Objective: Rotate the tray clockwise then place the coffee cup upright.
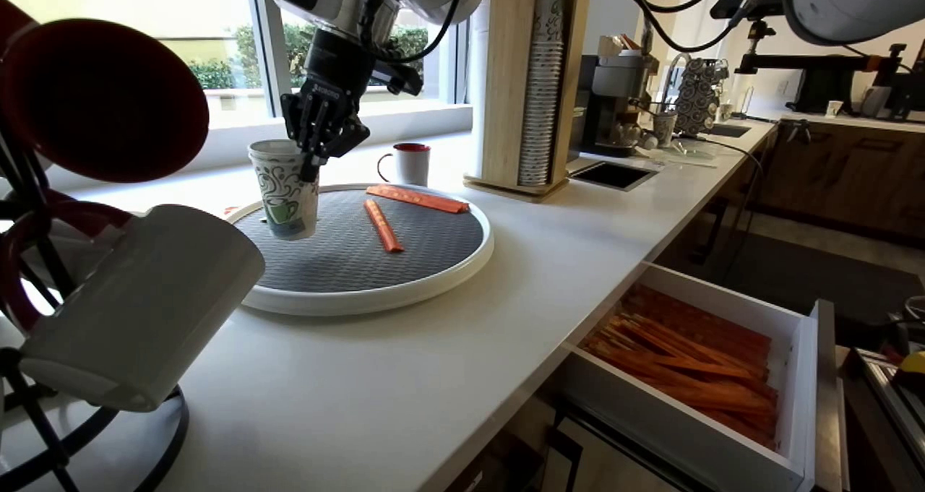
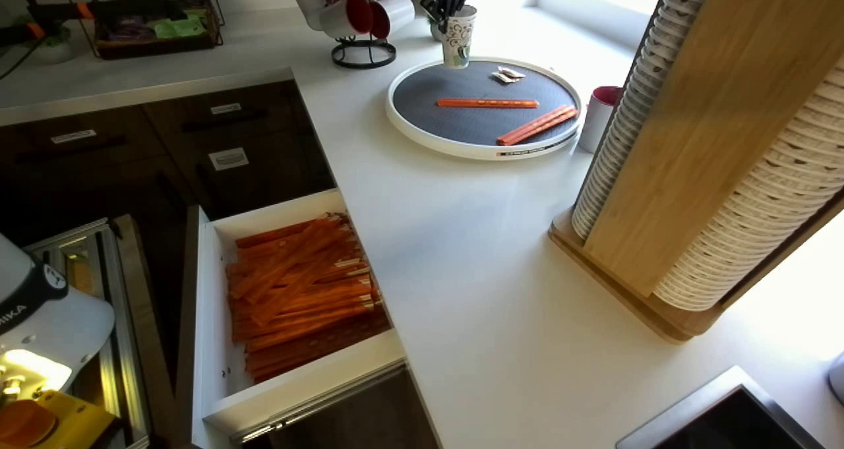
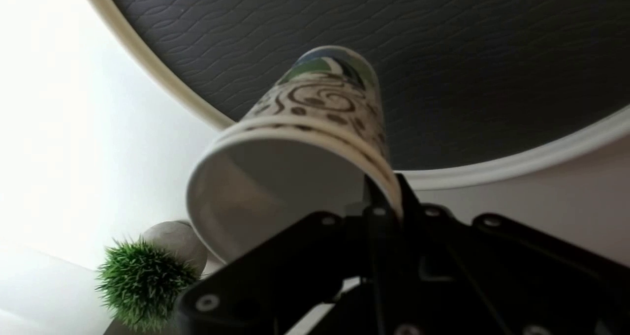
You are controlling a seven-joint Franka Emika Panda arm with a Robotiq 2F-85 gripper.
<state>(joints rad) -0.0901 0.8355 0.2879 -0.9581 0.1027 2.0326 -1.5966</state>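
The jaws, foremost in the wrist view, stood almost closed, pinching the paper coffee cup (image 3: 310, 127) by its rim (mouth up, slightly tilted) over the round tray (image 3: 482, 84).

My pincer (image 3: 386, 192) is black and marked with pale lettering (image 1: 325, 91), its angular links (image 3: 256, 271) studded with silvery round screws (image 3: 207, 302). My arm (image 1: 860, 8) is white and rounded, with black cables (image 1: 373, 8) looping along it and a black band (image 2: 33, 291) lettered in white.

Open counter (image 2: 402, 192) between tray (image 2: 465, 122) and drawer (image 2: 303, 378); mug rack (image 2: 364, 64), cup dispenser (image 2: 712, 119) obstruct tray's sides.
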